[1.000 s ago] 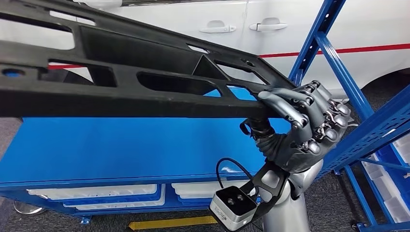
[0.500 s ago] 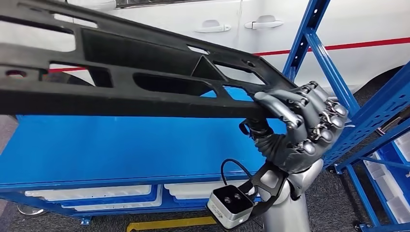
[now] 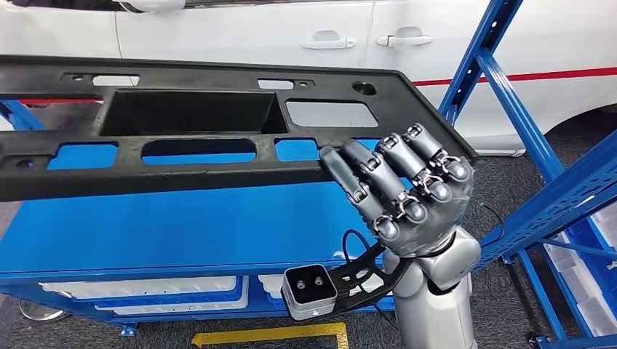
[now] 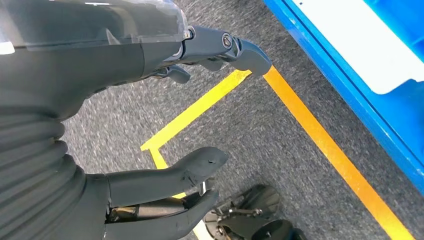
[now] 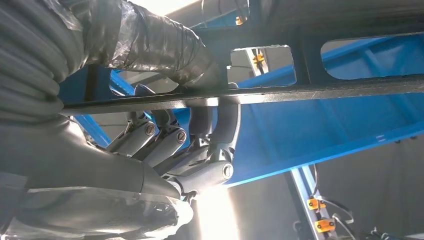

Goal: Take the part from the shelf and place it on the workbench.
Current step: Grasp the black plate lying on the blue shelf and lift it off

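The part [image 3: 218,73] is a long black plastic panel with several cut-outs. It hangs roughly level above the blue workbench top [image 3: 182,225]. My right hand [image 3: 407,193] grips its near right edge, fingers hooked over the rim with their backs toward me. In the right wrist view the thumb and fingers [image 5: 165,145] clamp the panel's thin edge [image 5: 320,90] between them. My left hand [image 4: 100,65] hangs over grey carpet, its fingers apart and holding nothing.
A white car [image 3: 291,29] stands behind the bench. Blue shelf uprights [image 3: 509,94] rise close on the right. White bins [image 3: 145,287] sit under the bench top. Yellow tape [image 4: 210,95] marks the carpet near my left hand.
The panel has swung from a steep tilt to nearly level over the bench. My right hand has turned with it, still gripping the same edge.
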You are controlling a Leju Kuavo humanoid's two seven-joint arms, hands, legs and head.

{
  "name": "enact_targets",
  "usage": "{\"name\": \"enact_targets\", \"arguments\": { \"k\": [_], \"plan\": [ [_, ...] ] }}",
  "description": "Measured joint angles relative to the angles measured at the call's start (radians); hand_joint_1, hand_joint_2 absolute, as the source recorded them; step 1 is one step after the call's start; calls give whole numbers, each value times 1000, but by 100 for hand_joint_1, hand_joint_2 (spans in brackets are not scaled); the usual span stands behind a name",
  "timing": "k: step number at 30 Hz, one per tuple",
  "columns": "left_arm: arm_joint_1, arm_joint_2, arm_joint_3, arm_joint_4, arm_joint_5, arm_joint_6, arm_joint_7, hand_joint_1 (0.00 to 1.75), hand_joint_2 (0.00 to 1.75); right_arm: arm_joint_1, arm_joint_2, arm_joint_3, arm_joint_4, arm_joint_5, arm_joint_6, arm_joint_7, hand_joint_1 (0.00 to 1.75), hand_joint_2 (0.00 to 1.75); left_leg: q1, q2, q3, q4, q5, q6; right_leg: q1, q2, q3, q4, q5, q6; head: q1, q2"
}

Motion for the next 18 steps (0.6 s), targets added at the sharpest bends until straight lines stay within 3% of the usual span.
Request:
{"name": "enact_targets", "arguments": {
  "k": [1,2,4,6,10,12,14,15,16,18],
  "plan": [
    [0,0,0,0,0,-1,0,0,175,-1,-3,0,1,1,0,0,175,175,0,-1,0,3,-1,0,0,0,3,-7,17,0,0,0],
    [1,-1,0,0,1,-1,-1,0,175,-2,-6,1,1,2,0,0,175,175,0,-1,0,7,-4,-2,-1,0,25,-52,49,0,0,0],
    [1,-4,0,0,2,-2,-1,0,175,-9,-11,6,1,6,0,0,175,175,-1,-2,-3,19,-12,-8,0,0,86,-180,105,-5,0,0],
    [1,-6,0,0,3,-2,-2,0,175,-16,-13,10,1,9,0,0,175,175,-4,-2,-8,28,-18,-18,3,1,116,-246,119,-12,0,0],
    [0,-8,2,0,10,-2,-1,0,175,-20,-15,14,2,13,0,0,175,175,0,-1,-15,47,-35,-38,3,3,120,-256,122,-28,0,0],
    [0,-9,5,0,17,-1,6,0,175,-23,-15,17,2,11,0,0,175,175,4,-1,-51,130,-87,-48,1,-1,123,-259,125,-35,-1,0],
    [0,-11,10,0,20,0,21,0,175,-24,-15,21,2,10,0,0,175,175,7,0,-105,253,-146,-55,3,-4,122,-259,126,-37,0,0],
    [1,-12,13,0,20,1,29,0,175,-24,-16,22,3,9,0,0,175,175,9,0,-121,290,-156,-57,5,-4,122,-259,126,-38,-1,0],
    [2,-13,15,0,21,1,37,0,175,-24,-15,23,3,8,0,0,175,175,9,0,-119,291,-146,-57,5,-4,122,-258,126,-38,-1,0],
    [1,-13,18,0,21,2,46,0,175,-25,-15,26,3,4,0,0,175,175,10,0,-65,188,-84,-53,6,-4,123,-257,126,-37,-1,0]
  ]
}}
